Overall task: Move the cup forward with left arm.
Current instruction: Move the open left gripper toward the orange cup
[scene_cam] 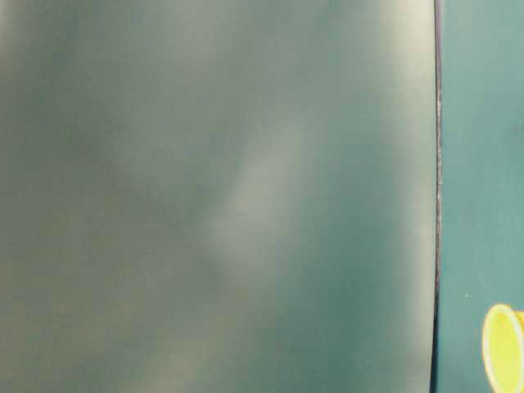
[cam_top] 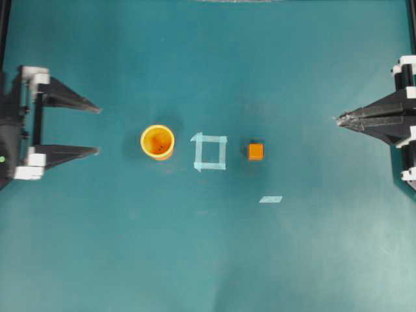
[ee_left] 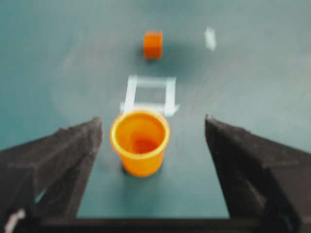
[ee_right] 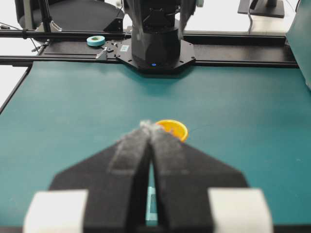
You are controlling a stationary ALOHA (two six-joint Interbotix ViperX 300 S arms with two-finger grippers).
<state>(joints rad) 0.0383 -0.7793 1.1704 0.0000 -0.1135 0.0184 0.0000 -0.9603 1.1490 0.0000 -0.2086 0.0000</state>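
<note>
The yellow-orange cup stands upright on the teal table, just left of a pale tape square. My left gripper is open at the left side, its two pointed tips well short of the cup and nothing between them. In the left wrist view the cup sits ahead between the spread fingers, closer to the left one, touching neither. My right gripper is shut at the far right, empty. The right wrist view shows the cup's rim just past the closed tips. A sliver of cup shows in the table-level view.
A small orange cube sits right of the tape square, and a loose strip of tape lies below it. A blurred grey surface fills most of the table-level view. A tape roll lies on the far frame.
</note>
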